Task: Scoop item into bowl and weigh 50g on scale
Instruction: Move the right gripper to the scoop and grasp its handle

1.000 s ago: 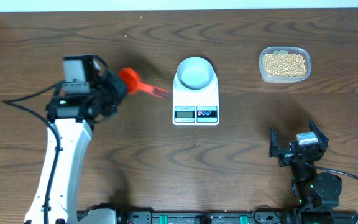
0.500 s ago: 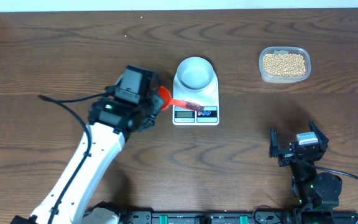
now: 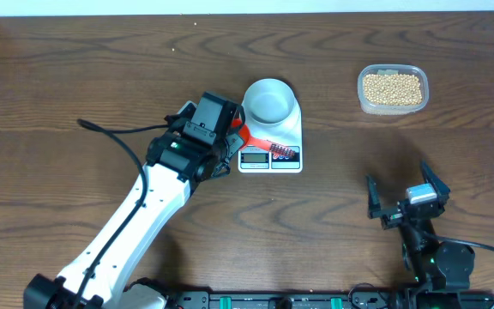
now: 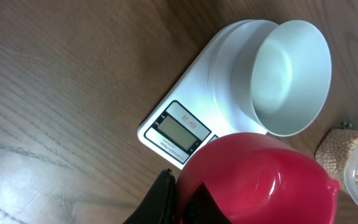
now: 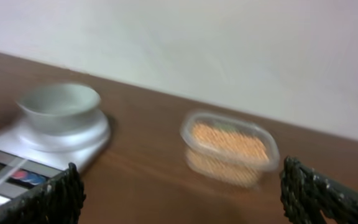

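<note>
Two arms at the table [image 3: 333,51], and only the left one is out over the work. The left gripper [image 3: 235,136] hangs at the front-left corner of the scale [image 3: 292,136], its fingers [image 4: 165,198] pinched on a red scoop [image 3: 261,144]. From overhead, the scoop's thin end slants across the front of the scale, over the buttons and just beside the display [image 3: 254,155]. In the left wrist view the scoop's round red cup [image 4: 260,183] fills the lower frame, well above the scale's front edge. The grey display [image 4: 180,132] is in sight, but its figures are too small to read. The white bowl [image 3: 270,99] sits upright on the back half of the scale, touching the platform, apart from the scoop. The beans [image 3: 391,86] lie well off to the right in a clear plastic container [image 3: 392,110] near the far edge, heaped and tan. The right gripper [image 3: 401,197] is held well up at the near right side, well apart from everything, with its fingers [image 5: 55,199] spread wide and nothing between them. Its wrist view is blurred, showing the bowl [image 5: 61,106] on the scale at left and the container [image 5: 229,146] in the middle.
</note>
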Robot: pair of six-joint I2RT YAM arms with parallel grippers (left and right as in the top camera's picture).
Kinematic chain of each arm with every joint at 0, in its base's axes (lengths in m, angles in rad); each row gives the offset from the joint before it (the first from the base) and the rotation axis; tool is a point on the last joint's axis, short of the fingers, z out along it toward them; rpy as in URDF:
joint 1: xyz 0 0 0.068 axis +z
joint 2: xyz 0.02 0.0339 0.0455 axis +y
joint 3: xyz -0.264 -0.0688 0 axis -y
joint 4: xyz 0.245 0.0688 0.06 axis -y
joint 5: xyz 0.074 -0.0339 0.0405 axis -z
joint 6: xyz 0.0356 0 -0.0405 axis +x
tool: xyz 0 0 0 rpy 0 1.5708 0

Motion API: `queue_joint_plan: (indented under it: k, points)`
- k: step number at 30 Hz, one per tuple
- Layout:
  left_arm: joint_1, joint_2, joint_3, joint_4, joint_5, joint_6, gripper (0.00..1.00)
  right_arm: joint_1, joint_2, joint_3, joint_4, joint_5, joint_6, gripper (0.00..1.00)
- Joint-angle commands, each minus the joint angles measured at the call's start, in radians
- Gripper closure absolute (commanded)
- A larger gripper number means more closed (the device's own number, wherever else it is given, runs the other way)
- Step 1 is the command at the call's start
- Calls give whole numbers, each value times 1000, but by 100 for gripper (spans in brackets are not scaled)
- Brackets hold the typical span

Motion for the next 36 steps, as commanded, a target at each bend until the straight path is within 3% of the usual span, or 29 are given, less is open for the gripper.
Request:
queue_joint_plan:
  k: [1,6,12,27,32,36]
  points:
    - [-4,37,0,21,-30,-12,93,7,0,-1,75,-166,93,1]
    - [-4,76,0,36,-30,-13,93,6,8,9,145,-261,232,1]
    - [-4,85,0,39,-30,-12,92,6,136,99,141,-374,238,1]
    - [-4,85,0,40,-30,-13,93,-19,943,658,-69,-794,253,1]
    - [-4,85,0,50,-30,-13,93,-19,1136,731,-92,-910,266,1]
    - [-4,85,0,56,-30,-21,93,-20,1209,734,-88,-956,357,1]
